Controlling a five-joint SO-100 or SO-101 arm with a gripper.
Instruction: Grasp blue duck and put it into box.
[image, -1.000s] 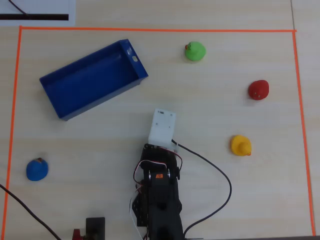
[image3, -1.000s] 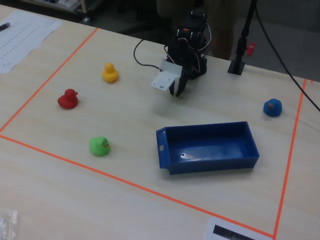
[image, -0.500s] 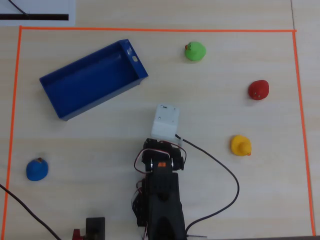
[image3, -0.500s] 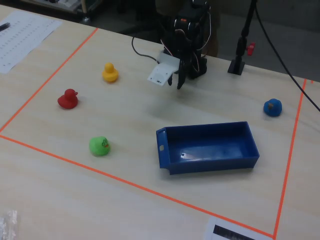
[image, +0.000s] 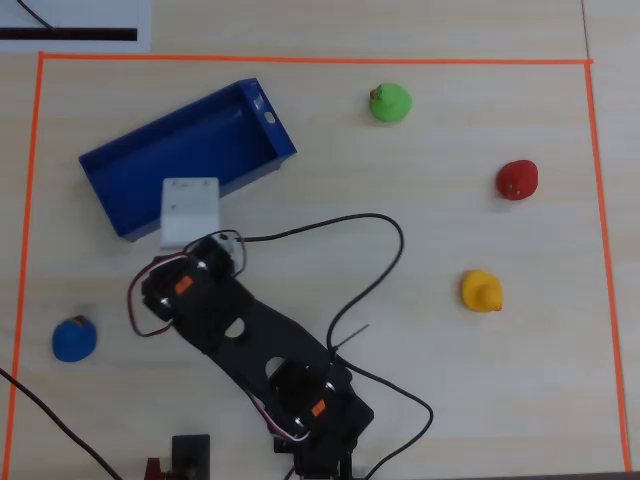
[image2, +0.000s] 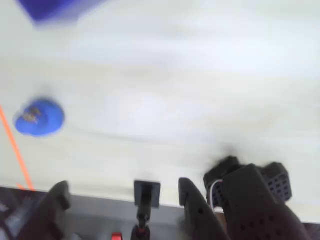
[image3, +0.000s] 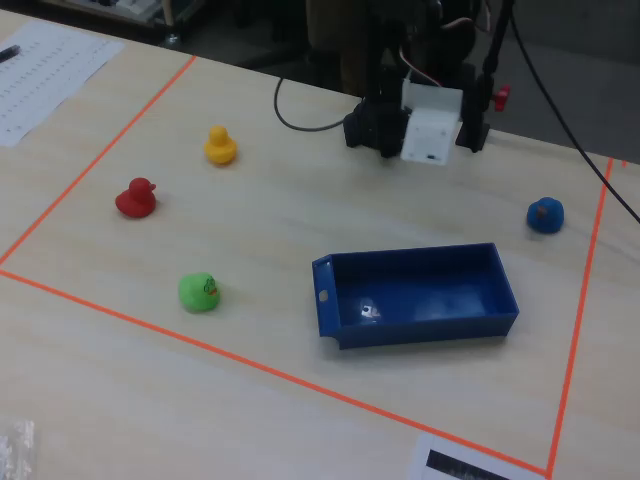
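Observation:
The blue duck (image: 74, 338) sits alone near the left orange tape line, in front of and left of the box in the overhead view. It also shows in the wrist view (image2: 39, 117) and the fixed view (image3: 545, 215). The box (image: 120, 190), a dark-blue tray, lies empty at the upper left; it also shows in the fixed view (image3: 330, 300), and a blurred corner of it in the wrist view (image2: 55, 7). My gripper (image2: 122, 202) is open and empty, its jaws wide apart. It hangs above the table, well short of the duck. The folded arm (image: 230, 320) lies to the right of the duck in the overhead view.
A green duck (image: 390, 102), a red duck (image: 517, 179) and a yellow duck (image: 482, 290) stand on the right half of the table. Orange tape (image: 300, 60) frames the work area. Black cables (image: 385, 250) loop beside the arm.

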